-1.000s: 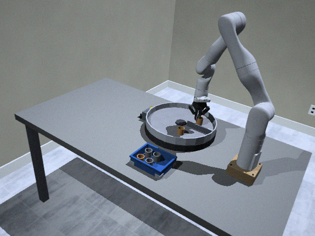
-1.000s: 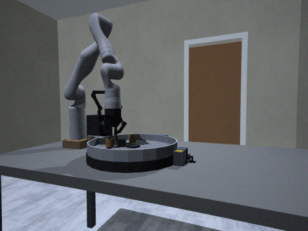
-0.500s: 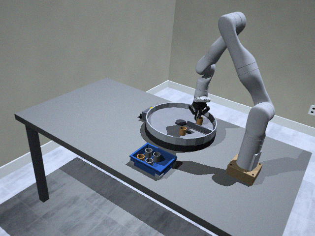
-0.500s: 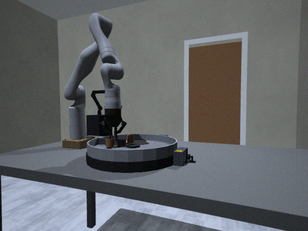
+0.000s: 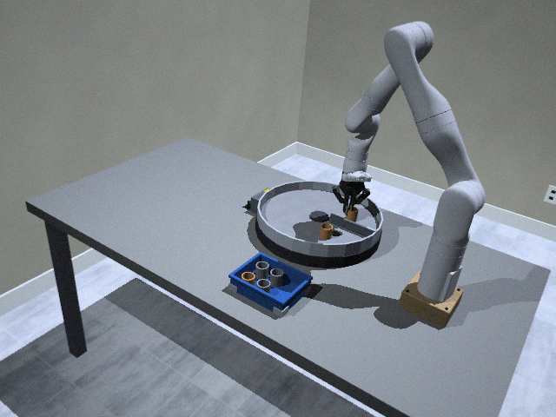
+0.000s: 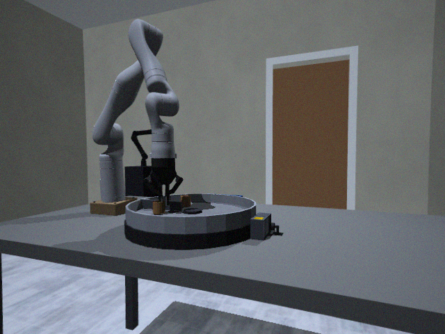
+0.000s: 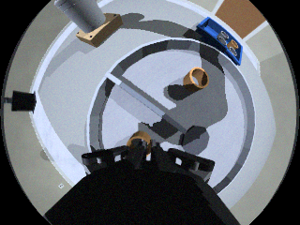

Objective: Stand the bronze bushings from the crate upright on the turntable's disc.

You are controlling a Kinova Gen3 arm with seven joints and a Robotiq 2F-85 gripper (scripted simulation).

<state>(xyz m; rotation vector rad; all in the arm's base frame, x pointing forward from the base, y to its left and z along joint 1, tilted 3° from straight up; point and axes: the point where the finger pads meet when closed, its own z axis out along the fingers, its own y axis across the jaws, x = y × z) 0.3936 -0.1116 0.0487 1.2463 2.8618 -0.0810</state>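
From the top view, I have the gripper [image 5: 348,209] [image 6: 165,204] [image 7: 149,144] narrowed onto the wall of a bronze bushing [image 5: 353,215] [image 6: 157,207] [image 7: 132,139], over the turntable's disc [image 5: 287,201] [image 6: 222,208] [image 7: 155,66] by the desk's far long edge. A second bushing [image 5: 326,232] [image 6: 185,201] [image 7: 189,81] stands upright on the disc, across the low divider [image 5: 350,225] [image 6: 175,205] [image 7: 145,99]. Toward the near long edge, my blue crate [image 5: 255,292] [image 6: 236,195] [image 7: 209,29] holds one more bronze one [image 5: 248,280] [image 7: 235,43] and three steel bushings [image 5: 261,270] [image 7: 225,34].

From the exterior view, the pinched bushing looks upright, away from the dark hub [image 5: 319,216] [image 6: 192,211] [image 7: 195,140]; I can't tell whether its lower end touches the disc.

On the wrist view, my fingers are close together at that bushing's rim, and the crate lies outside the turntable's wall.
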